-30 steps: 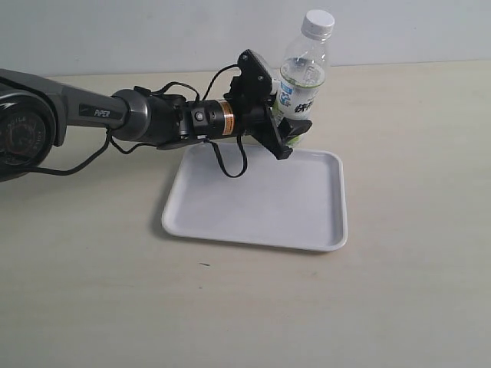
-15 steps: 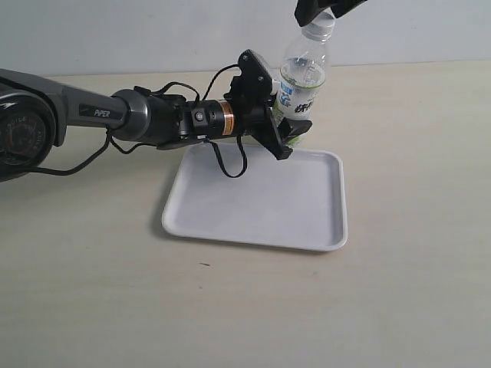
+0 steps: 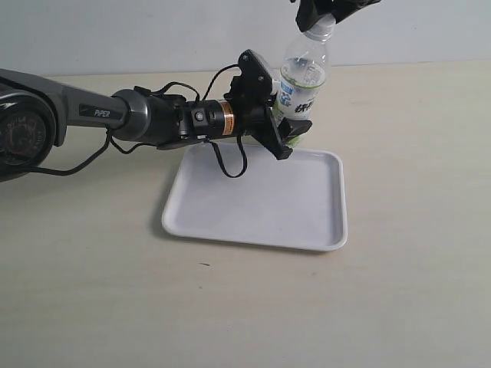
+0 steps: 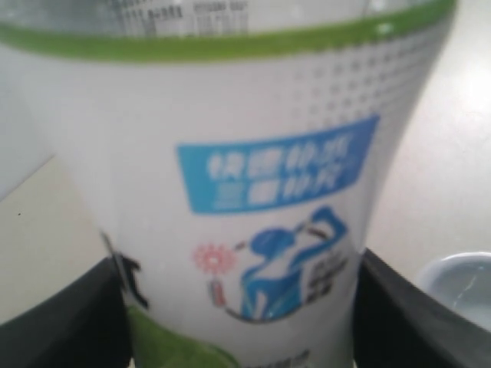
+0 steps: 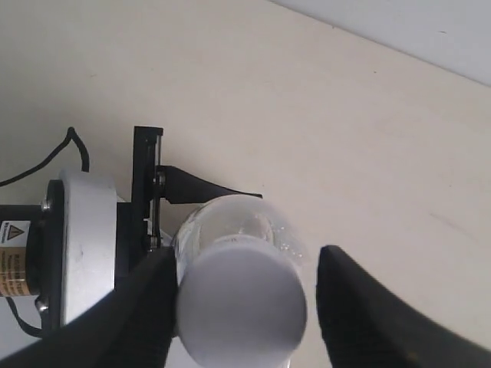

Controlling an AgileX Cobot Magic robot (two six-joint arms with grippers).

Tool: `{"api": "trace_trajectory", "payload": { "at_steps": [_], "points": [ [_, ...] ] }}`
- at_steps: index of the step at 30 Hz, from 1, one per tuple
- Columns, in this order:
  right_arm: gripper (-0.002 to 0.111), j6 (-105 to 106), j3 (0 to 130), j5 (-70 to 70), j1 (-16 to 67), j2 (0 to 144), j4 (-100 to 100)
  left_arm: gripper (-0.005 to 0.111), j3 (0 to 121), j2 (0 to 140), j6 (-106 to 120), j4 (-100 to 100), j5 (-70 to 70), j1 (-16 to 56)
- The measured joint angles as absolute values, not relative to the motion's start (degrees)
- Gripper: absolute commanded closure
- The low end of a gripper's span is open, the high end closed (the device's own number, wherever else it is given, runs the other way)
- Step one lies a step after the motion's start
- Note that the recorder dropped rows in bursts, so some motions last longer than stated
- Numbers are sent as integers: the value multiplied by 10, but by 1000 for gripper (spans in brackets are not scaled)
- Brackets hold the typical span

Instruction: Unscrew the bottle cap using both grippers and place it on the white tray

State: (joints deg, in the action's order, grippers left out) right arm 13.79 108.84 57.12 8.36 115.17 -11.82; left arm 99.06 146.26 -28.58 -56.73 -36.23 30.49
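Note:
The bottle point(image 3: 303, 80) stands upright at the far edge of the white tray point(image 3: 253, 201). My left gripper point(image 3: 290, 126) is shut on its lower, labelled body. In the left wrist view the label point(image 4: 253, 176) fills the picture between two black fingers point(image 4: 73, 322). The white bottle cap point(image 5: 242, 303) sits on the neck. My right gripper point(image 5: 245, 299) hangs over it, open, a finger on either side. One finger point(image 5: 142, 310) lies against the cap and the other stands off with a gap. In the exterior view the right gripper point(image 3: 326, 11) shows only at the top edge, covering part of the cap point(image 3: 322, 29).
The grey "PIPER" arm point(image 3: 100, 113) reaches in from the left with a cable looping over the tray's back left corner. Bare beige tabletop point(image 3: 414, 153) lies to the right of the bottle and in front of the tray.
The right gripper has come down from above the picture and now straddles the cap. The left gripper, bottle and tray have not moved.

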Motion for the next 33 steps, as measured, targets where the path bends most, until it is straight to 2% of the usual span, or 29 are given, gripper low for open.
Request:
{"api": "trace_trajectory", "payload": {
  "at_steps": [5, 7, 14, 33],
  "points": [
    [64, 141, 1088, 572, 84, 1152, -120, 107, 991, 1463, -286, -567, -362, 305],
    [68, 143, 1088, 573, 84, 1152, -120, 107, 991, 1463, -285, -567, -362, 305],
    [107, 185, 1088, 573, 84, 1152, -127, 107, 991, 1463, -285, -567, -362, 305],
    [108, 589, 1088, 582, 84, 1152, -169, 107, 991, 1463, -285, -567, -362, 305]
  ]
}}
